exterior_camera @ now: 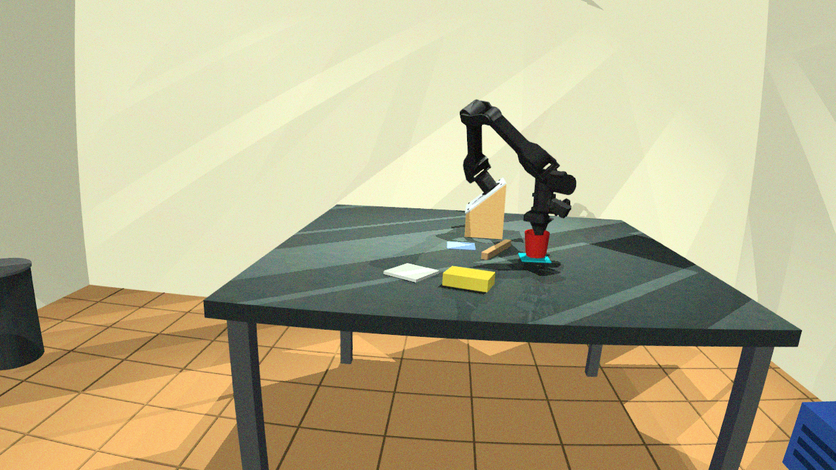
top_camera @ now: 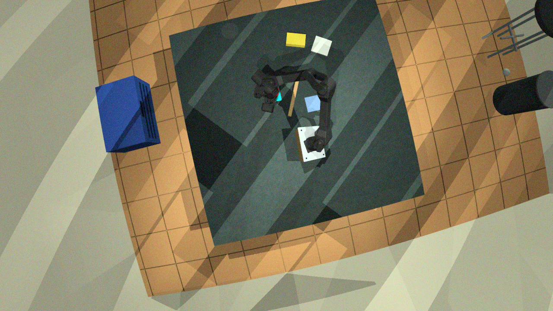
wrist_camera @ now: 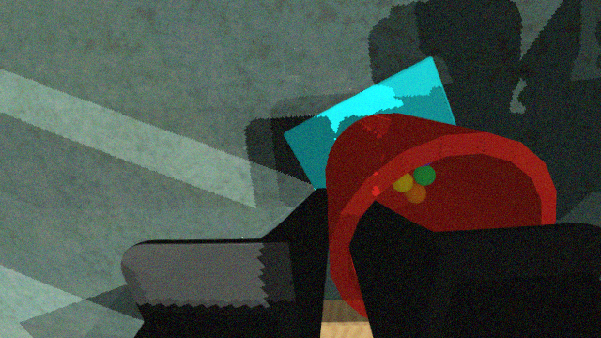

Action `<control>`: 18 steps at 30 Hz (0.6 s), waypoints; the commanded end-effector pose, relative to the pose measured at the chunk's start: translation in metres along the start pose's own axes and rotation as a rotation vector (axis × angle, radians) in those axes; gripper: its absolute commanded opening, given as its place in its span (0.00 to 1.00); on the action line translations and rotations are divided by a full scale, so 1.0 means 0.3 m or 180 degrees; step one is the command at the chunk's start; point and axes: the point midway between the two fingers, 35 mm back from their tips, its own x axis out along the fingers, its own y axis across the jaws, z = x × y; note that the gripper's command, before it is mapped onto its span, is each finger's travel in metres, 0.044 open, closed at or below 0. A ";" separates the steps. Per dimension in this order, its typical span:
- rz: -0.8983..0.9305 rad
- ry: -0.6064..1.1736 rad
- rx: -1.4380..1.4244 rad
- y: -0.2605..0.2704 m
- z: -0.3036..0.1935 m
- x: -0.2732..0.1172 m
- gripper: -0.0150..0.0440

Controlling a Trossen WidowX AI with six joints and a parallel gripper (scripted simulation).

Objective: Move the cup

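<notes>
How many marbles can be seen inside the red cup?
3, clustered at the bottom of the red cup: a green marble, a yellow marble beside it, an orange marble below them. More may be hidden.

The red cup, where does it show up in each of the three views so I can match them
Top: red cup is a red sliver under the gripper, left of centre.
Exterior: right of centre, upright, held by its rim.
Wrist: right of centre, marbles inside.
Shared landmark: the cyan pad directly beneath the cup.
</notes>
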 end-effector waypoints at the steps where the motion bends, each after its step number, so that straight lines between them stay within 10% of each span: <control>1: -0.0001 -0.0002 0.0005 -0.001 0.000 -0.002 0.25; 8: -0.0001 -0.0002 0.0005 -0.001 0.000 -0.002 0.47; 18: -0.0002 -0.0003 0.0003 -0.002 0.001 -0.017 0.47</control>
